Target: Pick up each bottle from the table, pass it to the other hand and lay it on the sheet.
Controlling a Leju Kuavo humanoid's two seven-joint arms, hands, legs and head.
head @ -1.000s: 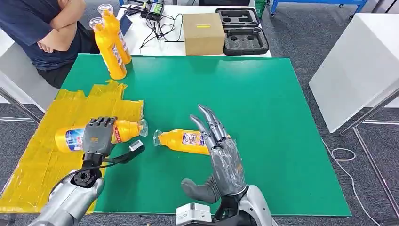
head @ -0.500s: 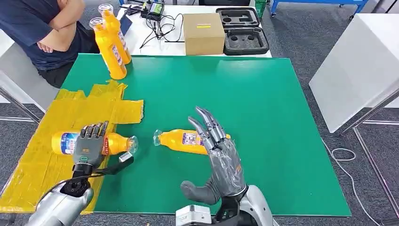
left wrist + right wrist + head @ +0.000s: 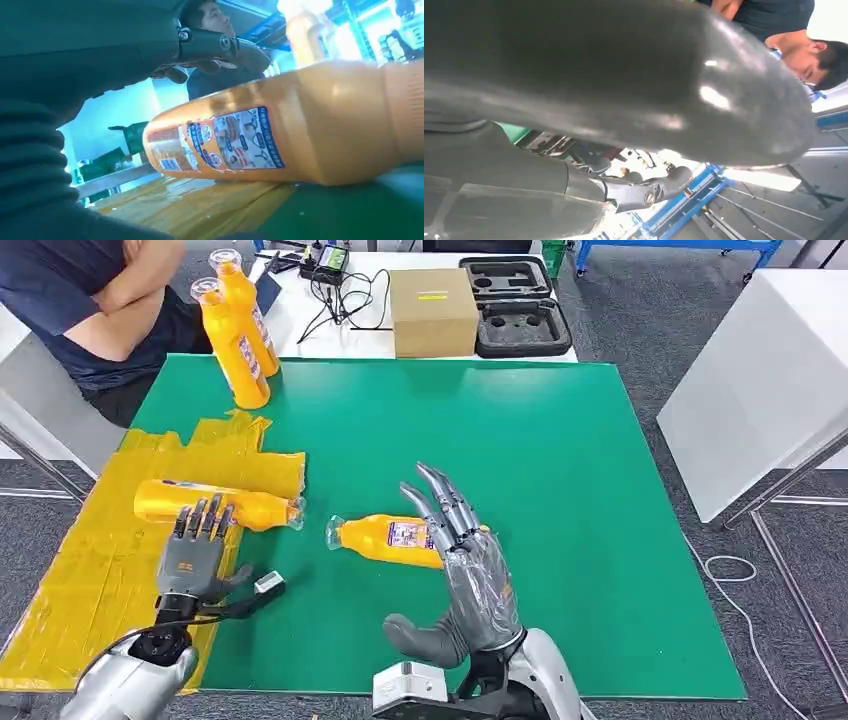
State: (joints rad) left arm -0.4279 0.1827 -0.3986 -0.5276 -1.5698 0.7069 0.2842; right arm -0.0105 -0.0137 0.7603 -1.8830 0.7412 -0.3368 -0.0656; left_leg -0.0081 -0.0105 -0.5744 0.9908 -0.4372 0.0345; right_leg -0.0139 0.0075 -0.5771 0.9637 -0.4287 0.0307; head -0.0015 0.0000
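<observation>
A bottle point(image 3: 215, 504) is lying on the yellow sheet point(image 3: 90, 570), free of the left hand point(image 3: 195, 552), whose fingers are spread empty. The right hand point(image 3: 470, 575) is hovering with fingers apart over another bottle point(image 3: 390, 538) on the table point(image 3: 600, 500).

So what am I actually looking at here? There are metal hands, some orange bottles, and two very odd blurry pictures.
This is a humanoid robot seen through its own cameras. The wide picture comes from its head, looking down at a green table. Its left hand and right hand reach in from below; both are open and hold nothing. The two odd pictures come from cameras at the wrists, so close that the hand's dark cover fills much of them.

One orange bottle lies on the yellow sheet just beyond the left hand; the left wrist camera shows it close up. A second lying bottle rests on the green table, partly behind the right hand's fingers. Two more standing bottles wait at the far corner. A person sits beside them, and a cardboard box stands on the white table behind.
</observation>
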